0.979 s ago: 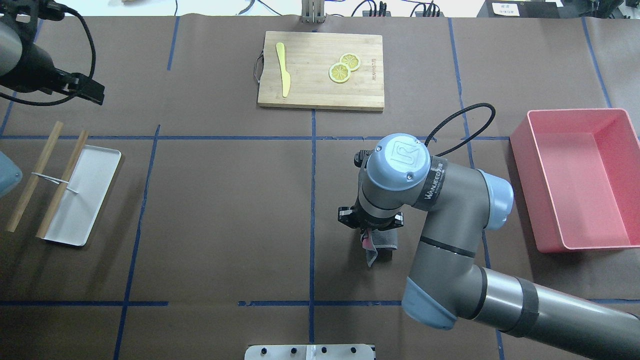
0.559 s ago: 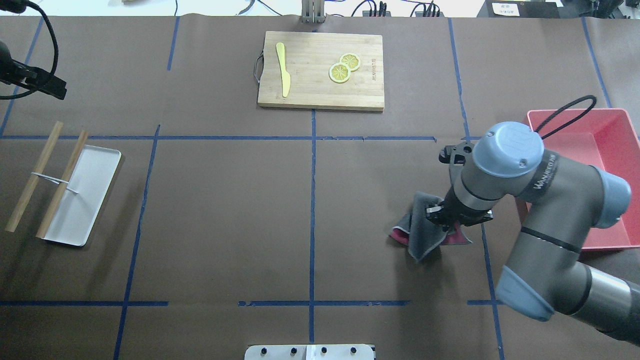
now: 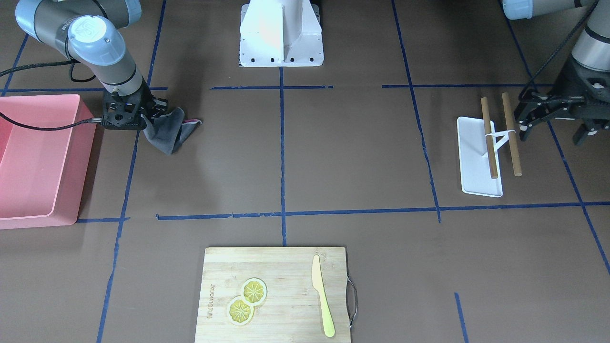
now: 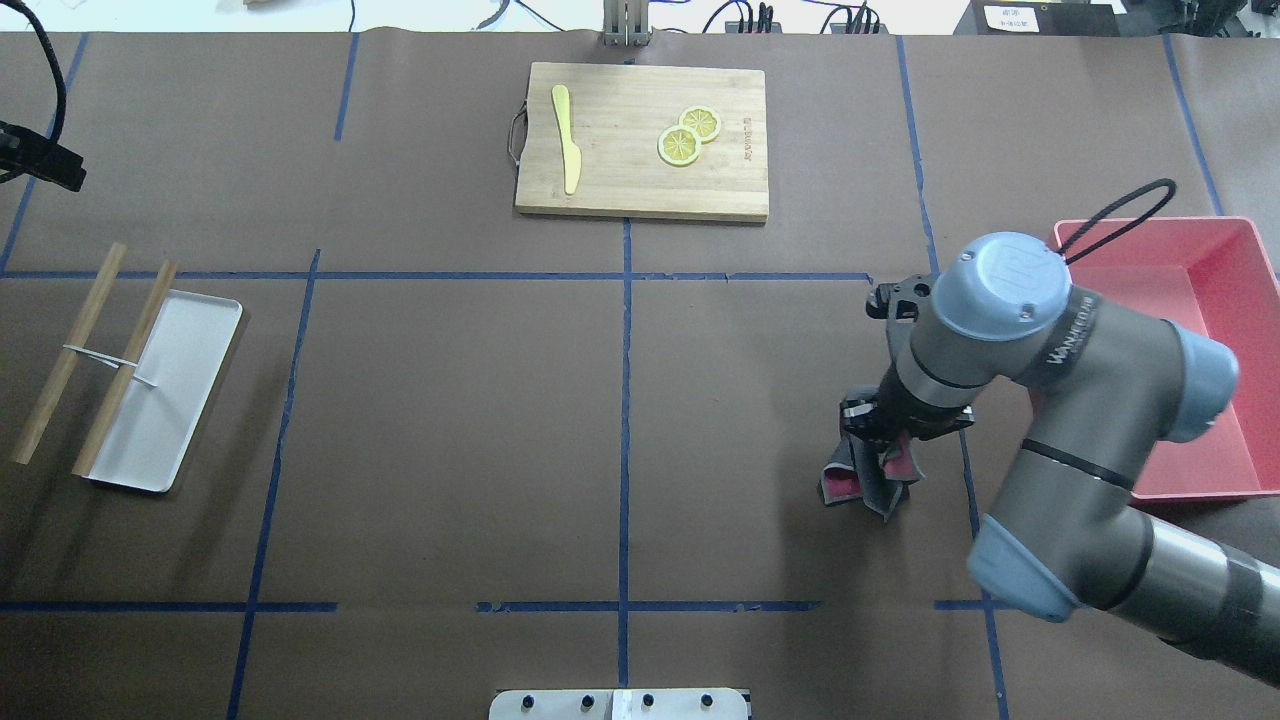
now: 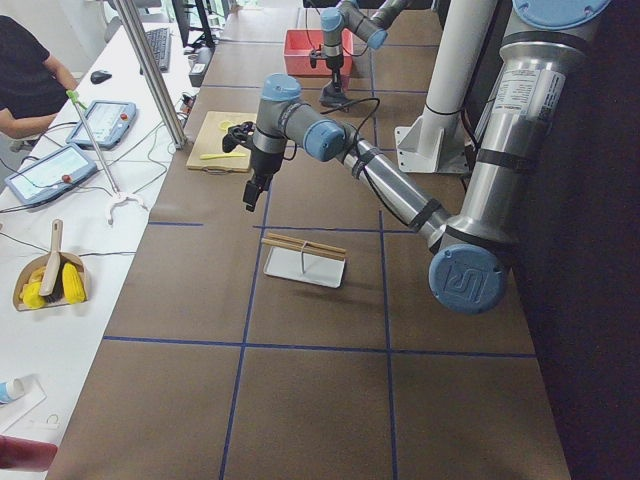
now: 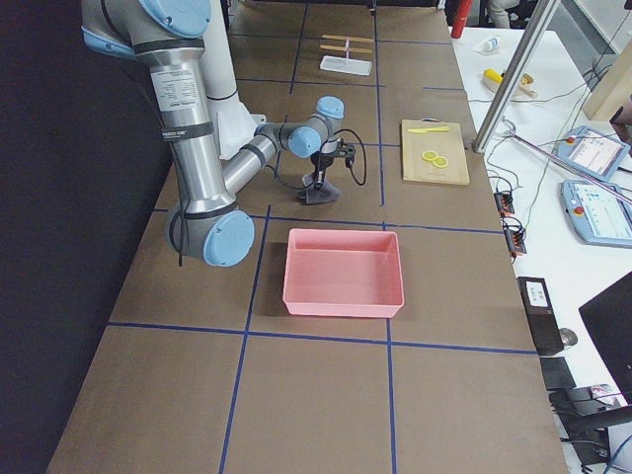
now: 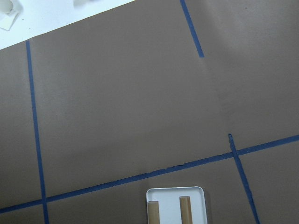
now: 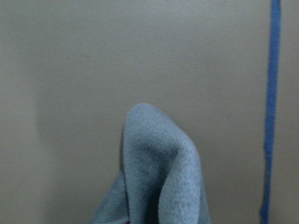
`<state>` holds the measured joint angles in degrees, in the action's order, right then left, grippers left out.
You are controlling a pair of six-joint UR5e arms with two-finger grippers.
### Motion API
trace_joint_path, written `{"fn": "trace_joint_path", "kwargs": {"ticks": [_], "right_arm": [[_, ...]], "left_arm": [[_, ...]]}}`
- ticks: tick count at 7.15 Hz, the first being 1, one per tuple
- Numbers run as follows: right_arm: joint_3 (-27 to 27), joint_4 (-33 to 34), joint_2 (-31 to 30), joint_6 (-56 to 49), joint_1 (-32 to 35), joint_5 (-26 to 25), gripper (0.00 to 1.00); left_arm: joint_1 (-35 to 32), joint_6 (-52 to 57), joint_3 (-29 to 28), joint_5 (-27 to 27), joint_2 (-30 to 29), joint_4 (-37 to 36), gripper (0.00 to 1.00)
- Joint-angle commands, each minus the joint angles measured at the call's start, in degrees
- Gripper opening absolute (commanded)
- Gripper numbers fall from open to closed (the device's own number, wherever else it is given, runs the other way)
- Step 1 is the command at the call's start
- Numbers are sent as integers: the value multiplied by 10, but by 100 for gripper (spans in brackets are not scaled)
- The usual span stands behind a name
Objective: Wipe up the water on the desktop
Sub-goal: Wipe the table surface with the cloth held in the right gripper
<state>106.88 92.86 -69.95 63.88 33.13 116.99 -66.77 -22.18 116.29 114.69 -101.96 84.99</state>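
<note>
The desktop (image 4: pixel 450 420) is a dark-brown surface crossed by blue tape lines; I see no water on it. My right gripper (image 4: pixel 880 445) points down at the table's right part, just left of a tape line, and is shut on a grey and pink cloth (image 4: pixel 865 488). The cloth hangs bunched below it and touches the surface. It also shows in the front view (image 3: pixel 167 132) and the right wrist view (image 8: pixel 159 172). My left gripper (image 3: pixel 553 134) is open and empty above the far left side, near the white tray.
A pink bin (image 4: pixel 1200 490) stands at the right edge, close to my right arm. A bamboo cutting board (image 4: pixel 640 195) with a yellow knife (image 4: pixel 567 140) and lemon slices (image 4: pixel 688 135) lies at the back. A white tray (image 4: pixel 190 380) with two wooden sticks (image 4: pixel 90 350) lies at the left.
My right gripper dragged the cloth from the middle to the right, then came slightly back, and the cloth bunched under it. My left arm drew back toward the left edge.
</note>
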Motion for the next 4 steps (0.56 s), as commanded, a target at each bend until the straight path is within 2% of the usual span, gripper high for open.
{"fn": "trace_joint_path", "kwargs": {"ticks": [1, 3, 4], "right_arm": [[-71, -3, 113, 74, -31, -2, 1], [-135, -17, 195, 111, -37, -4, 0], [-184, -78, 215, 149, -45, -4, 0]], "left_arm": [[-2, 1, 1, 0, 1, 0, 100], [-2, 1, 1, 0, 2, 0, 100], [-1, 1, 3, 1, 3, 0, 100]]}}
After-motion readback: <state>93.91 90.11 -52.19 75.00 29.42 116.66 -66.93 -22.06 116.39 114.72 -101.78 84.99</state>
